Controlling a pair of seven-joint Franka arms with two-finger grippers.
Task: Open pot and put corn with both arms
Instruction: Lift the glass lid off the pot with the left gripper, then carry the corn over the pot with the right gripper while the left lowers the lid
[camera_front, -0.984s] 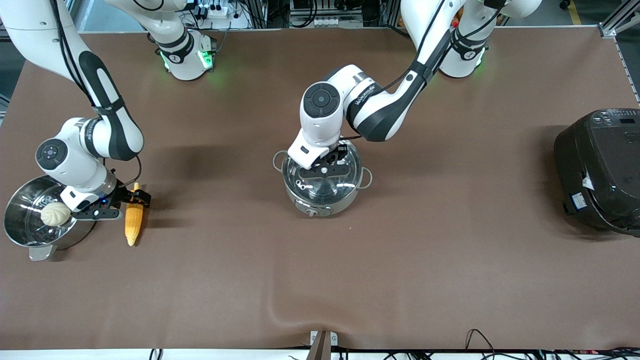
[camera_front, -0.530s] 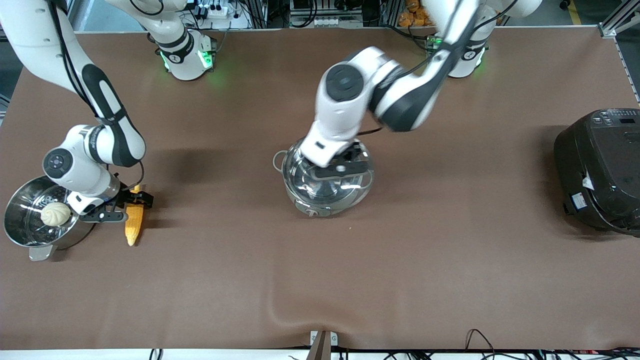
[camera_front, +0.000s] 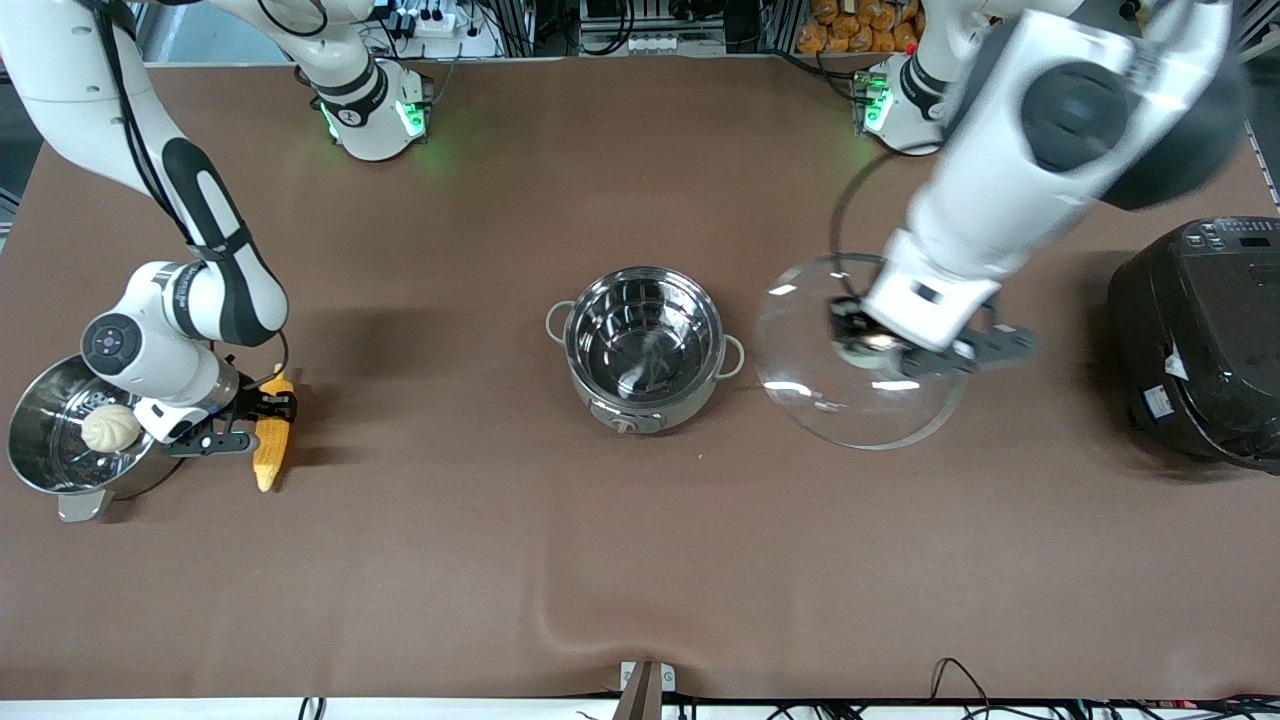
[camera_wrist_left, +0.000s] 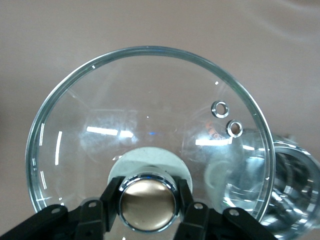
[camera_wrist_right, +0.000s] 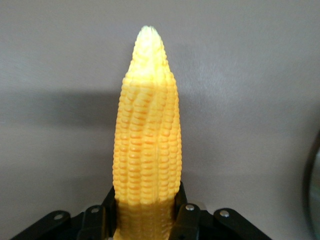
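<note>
The grey-silver pot (camera_front: 645, 345) stands open mid-table and its shiny steel inside is bare. My left gripper (camera_front: 868, 343) is shut on the knob (camera_wrist_left: 148, 201) of the glass lid (camera_front: 850, 400) and holds the lid up in the air over the table between the pot and the black cooker. In the left wrist view the fingers (camera_wrist_left: 111, 200) clamp the knob from both sides, and the pot's rim (camera_wrist_left: 300, 200) shows at the edge. My right gripper (camera_front: 262, 415) is closing on the thick end of the yellow corn (camera_front: 270, 455), low at the table beside the steamer pot. The corn (camera_wrist_right: 146, 135) points straight out from the right gripper (camera_wrist_right: 146, 220).
A steel steamer pot (camera_front: 40, 470) with a white bun (camera_front: 112, 427) in it stands at the right arm's end, touching distance from the right gripper. A large black rice cooker (camera_front: 1200, 340) stands at the left arm's end, close to the held lid.
My left arm has lifted the glass lid off the pot and swung it toward the left arm's end of the table. My right gripper has started to close on the corn's thick end.
</note>
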